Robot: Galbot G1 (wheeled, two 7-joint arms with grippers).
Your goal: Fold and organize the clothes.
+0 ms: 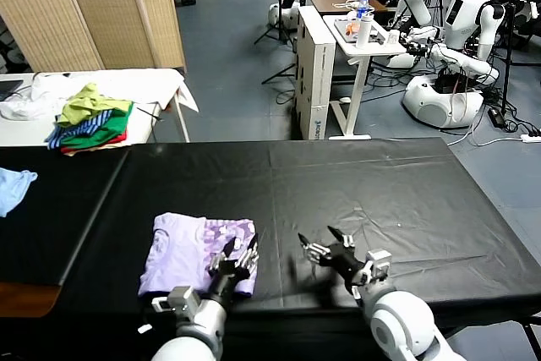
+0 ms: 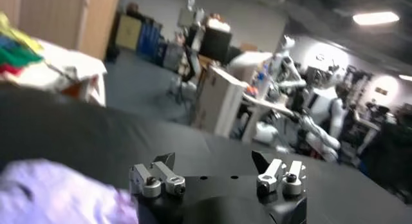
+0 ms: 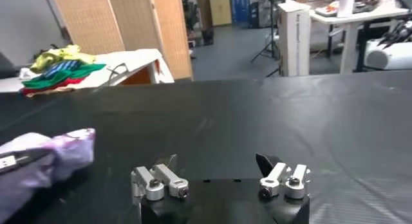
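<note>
While both arms are reaching in from the bottom edge of the head view, the folded lilac T-shirt [image 1: 199, 251] is lying on the black table [image 1: 380, 183] in the lower left of centre, its purple-and-white print showing along the right part. The left gripper [image 1: 239, 253] is sitting over the shirt's lower right corner, fingers spread and pinching nothing, as its wrist view shows. The right gripper [image 1: 323, 241] is hovering just right of the shirt over bare tabletop, fingers spread wide, holding nothing. A green, striped and red garment pile [image 1: 91, 120] is resting on a white table [image 1: 165, 82] at upper left.
</note>
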